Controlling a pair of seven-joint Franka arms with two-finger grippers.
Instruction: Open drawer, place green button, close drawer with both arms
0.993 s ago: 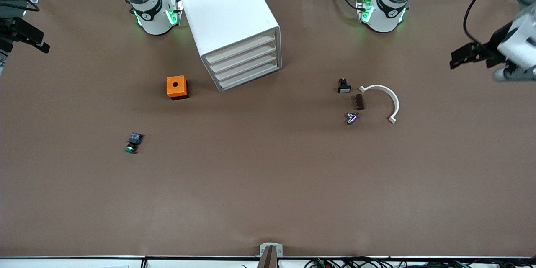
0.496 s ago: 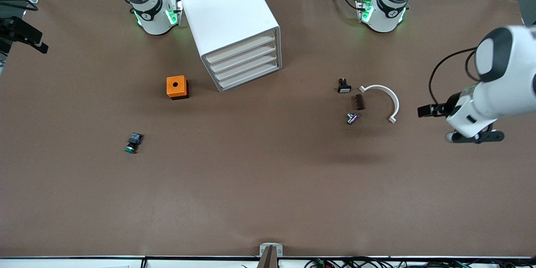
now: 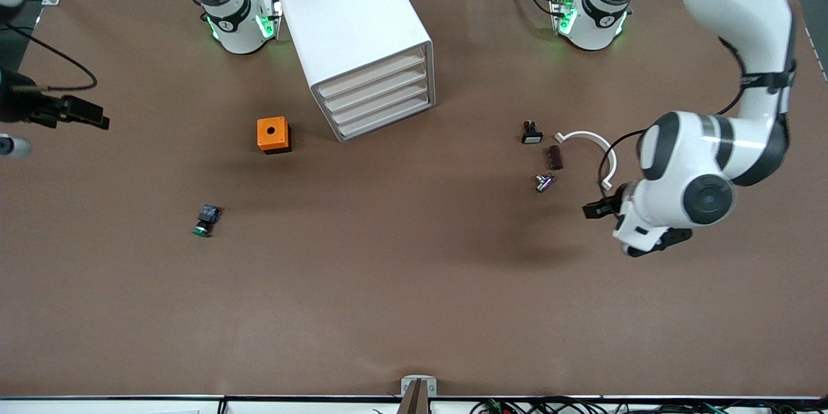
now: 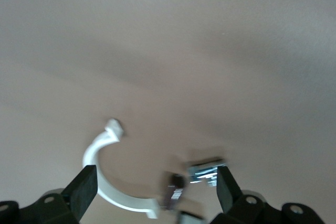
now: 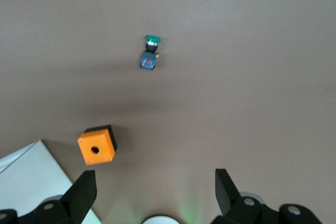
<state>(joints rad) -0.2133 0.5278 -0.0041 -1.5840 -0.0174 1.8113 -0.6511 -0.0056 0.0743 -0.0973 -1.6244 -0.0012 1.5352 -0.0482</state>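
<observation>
White cabinet [image 3: 359, 39], orange box [image 3: 273, 134], green-capped button [image 3: 206, 220], white curved clip [image 3: 592, 152]; left gripper [image 3: 598, 209] over the table [image 3: 414, 310] near the clip.

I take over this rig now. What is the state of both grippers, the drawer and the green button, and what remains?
Left gripper: jaws open, empty, over the table near the white curved clip.
Right gripper: jaws open, empty, at the right arm's end of the table.
Drawer: shut, lowest in the cabinet.
Button: on the table, nearer the front camera than the orange box.
Done: nothing. Left: open, place, close.
</observation>
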